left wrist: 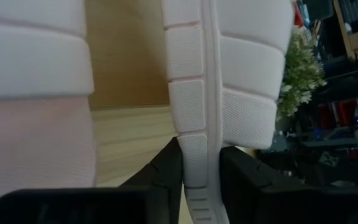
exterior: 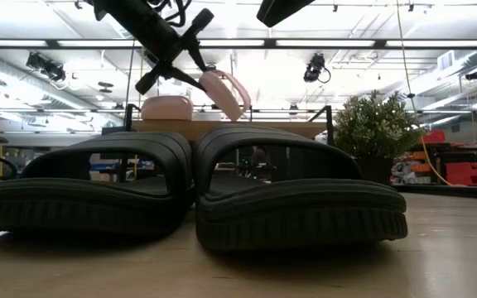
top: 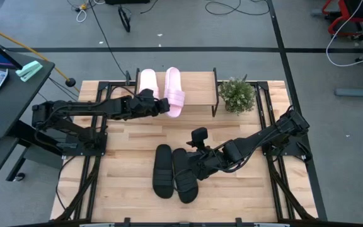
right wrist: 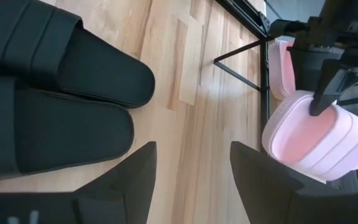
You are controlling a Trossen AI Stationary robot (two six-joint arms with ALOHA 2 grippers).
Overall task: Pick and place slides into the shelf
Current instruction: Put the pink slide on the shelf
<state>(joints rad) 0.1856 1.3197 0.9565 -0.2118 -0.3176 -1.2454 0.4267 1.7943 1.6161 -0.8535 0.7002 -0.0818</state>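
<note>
Shelf [top: 197, 90], landmark: plank top, thin black legs, at the table's far edge; potted plant [top: 237, 94] just beside its right end.

Pink slide one [top: 147, 81]: flat on the shelf's left part, long axis across the plank's depth.

Pink slide two [top: 174, 92]: beside the first, tilted, near end overhanging the shelf's front edge; rim pinched between the fingers of the left gripper [top: 164, 106], jaws narrowly parted around it.

Black slides [top: 174, 171]: paired side by side on the table [top: 131, 151] well in front of the shelf, parallel, long axes towards it; bare boards between.

Right gripper [top: 197, 169]: well above the far end of the black pair, fingers wide apart, holding nothing
</note>
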